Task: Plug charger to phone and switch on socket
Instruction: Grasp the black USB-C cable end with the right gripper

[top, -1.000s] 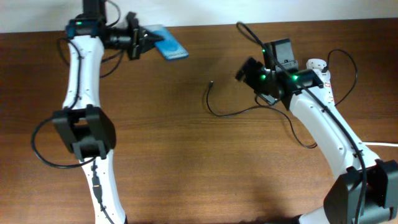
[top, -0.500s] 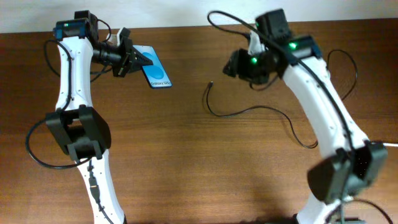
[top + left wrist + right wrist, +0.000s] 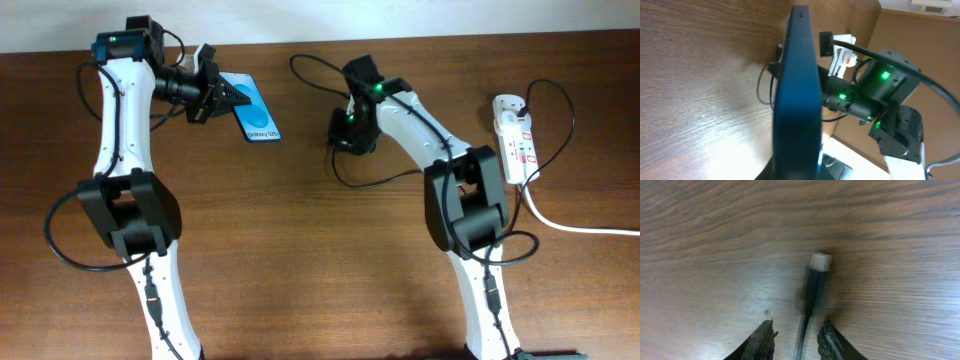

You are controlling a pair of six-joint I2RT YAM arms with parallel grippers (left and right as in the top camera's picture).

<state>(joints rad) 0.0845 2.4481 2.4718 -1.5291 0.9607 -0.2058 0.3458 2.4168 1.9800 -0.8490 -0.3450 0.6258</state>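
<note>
A brown wooden table fills the view from above, with a strip of pale wall along its far edge.

At the far left, the left gripper is clamped on one long side of the phone. The phone is a slim rectangle with a bright blue screen facing up and small dark lettering near one end. From the left wrist camera it appears edge-on, as a thin dark blue slab. Whether it is clear of the wood cannot be told.

Near the middle of the table lies the charger, a thin black cable that loops loosely across the wood towards the right. Its free end carries a small plug tip, pale grey and squarish, lying flat on the table. The right gripper hangs just above this end with its jaws parted and nothing held. Its dark fingertips stand one on each side of the cable, short of the plug tip.

At the far right lies the socket, a white elongated power strip with small red marks. A thick white cord runs from it off the right edge.
</note>
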